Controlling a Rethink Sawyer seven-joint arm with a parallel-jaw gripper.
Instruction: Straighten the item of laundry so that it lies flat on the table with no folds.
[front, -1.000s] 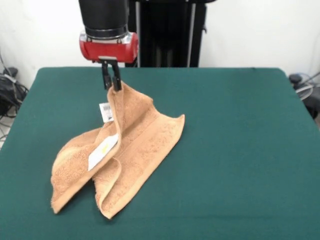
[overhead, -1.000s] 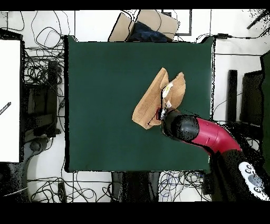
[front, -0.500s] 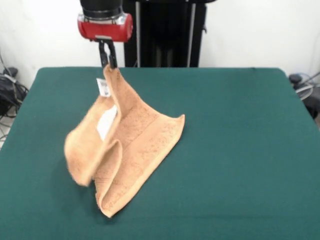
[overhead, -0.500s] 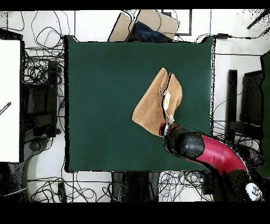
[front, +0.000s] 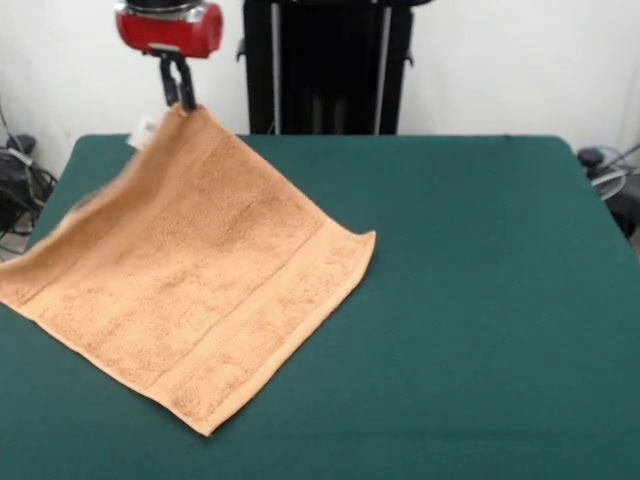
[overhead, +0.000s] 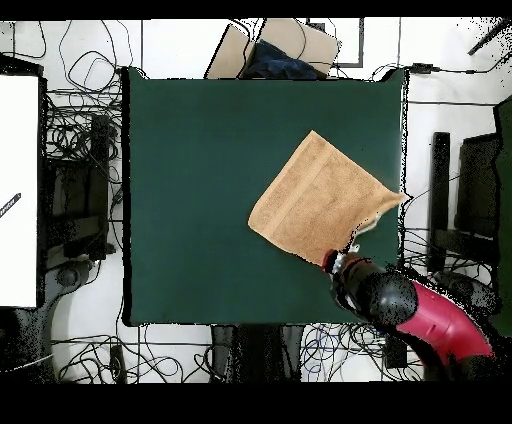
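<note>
The peach-orange towel (front: 195, 270) is spread open as one sheet, its near edge resting on the green table (front: 480, 300) and its far corner held up. My gripper (front: 181, 95) is shut on that raised corner, above the table's far left side in the front view. A white tag (front: 145, 130) shows just below the held corner. In the overhead view the towel (overhead: 320, 200) lies unfolded toward the table's (overhead: 200, 180) right side, one corner reaching the right edge, with the gripper (overhead: 333, 264) at its bottom corner.
Cables lie off the table's sides on the floor (overhead: 85, 130). A cardboard box (overhead: 275, 45) sits beyond the table's top edge in the overhead view. The black pedestal (front: 325, 60) stands behind the table's far edge.
The gripper rose and moved toward the robot's side with the corner. The folded towel swung open into a single spread sheet.
</note>
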